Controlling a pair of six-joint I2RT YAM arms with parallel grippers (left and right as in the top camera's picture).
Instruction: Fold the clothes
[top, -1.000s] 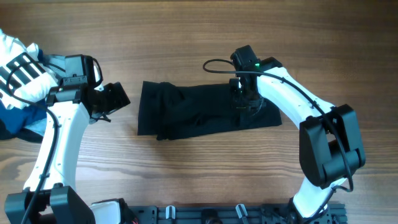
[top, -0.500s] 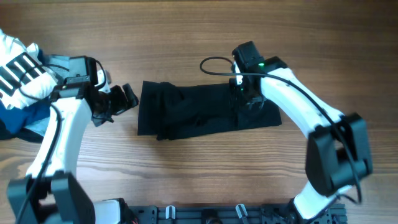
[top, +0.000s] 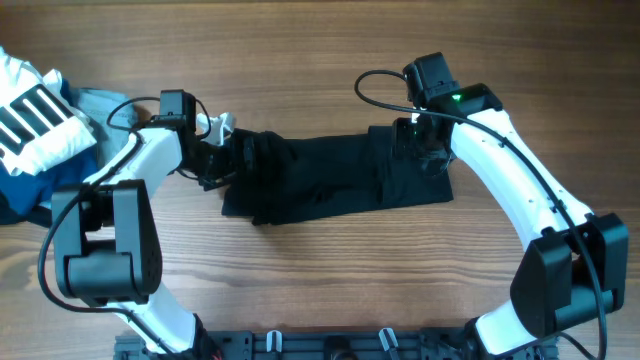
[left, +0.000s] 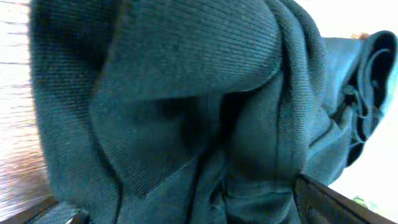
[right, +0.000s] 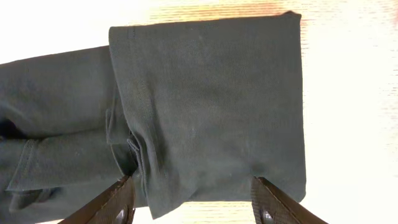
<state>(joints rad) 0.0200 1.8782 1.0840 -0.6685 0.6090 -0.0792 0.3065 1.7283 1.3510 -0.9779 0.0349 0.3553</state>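
On my overhead feed the whole backdrop is one brown wooden tabletop (top: 320, 60) with long horizontal grain, running to every edge of the frame. It looks matte and evenly lit from above, with only soft shadows. In the upper left corner a heap of laundry rests on the wood: a white garment with black stripes (top: 30, 120) on top, a light-blue denim piece (top: 100, 103) just to its right, and a navy piece (top: 20, 195) below it at the left edge. On the right wrist feed the tabletop (right: 348, 93) is blown out to pale yellow-white glare along the right side. On the left wrist feed a washed-out strip of it (left: 12, 137) shows at the left edge.
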